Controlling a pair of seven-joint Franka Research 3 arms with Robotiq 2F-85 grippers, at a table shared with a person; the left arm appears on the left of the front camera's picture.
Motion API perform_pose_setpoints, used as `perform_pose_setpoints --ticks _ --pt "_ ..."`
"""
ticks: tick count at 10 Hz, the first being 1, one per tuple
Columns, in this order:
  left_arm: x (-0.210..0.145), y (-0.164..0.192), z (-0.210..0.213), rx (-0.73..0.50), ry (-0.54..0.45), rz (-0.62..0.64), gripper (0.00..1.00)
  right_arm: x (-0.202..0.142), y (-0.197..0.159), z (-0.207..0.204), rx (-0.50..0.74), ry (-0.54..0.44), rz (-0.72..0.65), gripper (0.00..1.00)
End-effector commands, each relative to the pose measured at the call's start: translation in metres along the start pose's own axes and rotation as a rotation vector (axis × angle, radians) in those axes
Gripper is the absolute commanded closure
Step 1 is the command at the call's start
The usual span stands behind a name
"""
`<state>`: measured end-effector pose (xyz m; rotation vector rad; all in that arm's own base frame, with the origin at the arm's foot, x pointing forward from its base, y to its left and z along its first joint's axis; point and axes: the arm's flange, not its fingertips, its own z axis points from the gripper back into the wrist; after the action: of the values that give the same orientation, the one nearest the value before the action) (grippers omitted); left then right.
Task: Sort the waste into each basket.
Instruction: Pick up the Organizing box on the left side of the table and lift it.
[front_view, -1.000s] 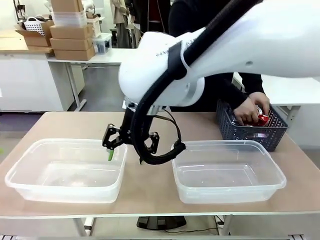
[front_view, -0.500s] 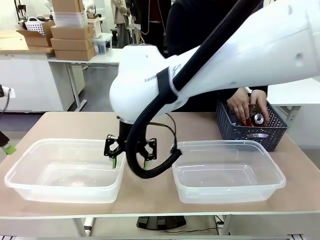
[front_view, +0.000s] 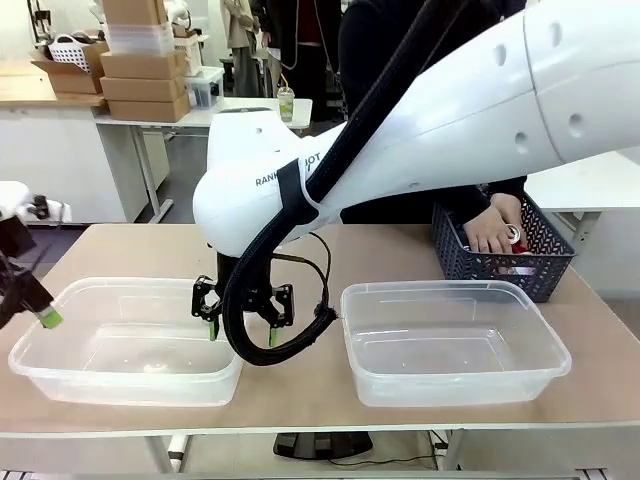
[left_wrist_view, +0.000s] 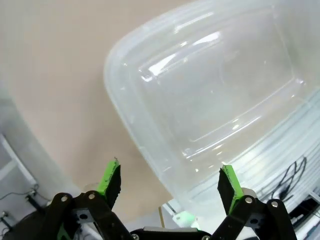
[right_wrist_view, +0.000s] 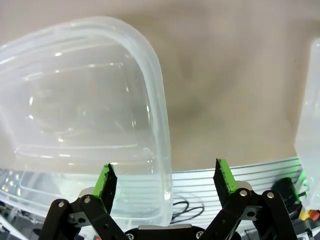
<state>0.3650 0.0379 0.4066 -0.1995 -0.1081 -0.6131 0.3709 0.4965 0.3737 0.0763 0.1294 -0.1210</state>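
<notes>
Tan table (front_view: 300, 395) seen from the robot's side, with two see-through tubs side by side near the front edge. My right gripper (front_view: 242, 330) reaches across and hangs over the right-hand rim of the left tub (front_view: 120, 385). Its fingers are spread wide and grip nothing, with the rim between them. My left gripper (left_wrist_view: 170, 180) hovers at that tub's outer end, equally wide and empty-handed. Just beside the left tub stands the right tub (front_view: 455, 388). At the far right, a person's hands (front_view: 488, 232) are inside the dark lattice basket (front_view: 470, 265), at a silvery can (front_view: 513, 235).
</notes>
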Motion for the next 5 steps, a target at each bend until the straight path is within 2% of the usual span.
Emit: perform_pose_setpoints --ticks 1,2,4,5 --pt "-0.014 -0.018 -0.034 0.020 0.067 0.048 0.00 -0.002 0.009 0.002 -0.040 -0.033 -0.031 0.00" --pt "-0.012 -0.017 -0.041 0.000 0.075 0.056 0.00 -0.003 0.008 0.002 -0.042 -0.033 -0.033 0.00" --pt "-0.009 -0.019 -0.048 0.053 0.029 0.118 0.00 -0.004 0.007 -0.001 -0.052 -0.031 -0.047 0.00" --pt "-0.008 -0.019 -0.046 0.073 0.012 0.145 0.29 -0.004 0.006 -0.002 -0.071 -0.018 -0.046 0.54"
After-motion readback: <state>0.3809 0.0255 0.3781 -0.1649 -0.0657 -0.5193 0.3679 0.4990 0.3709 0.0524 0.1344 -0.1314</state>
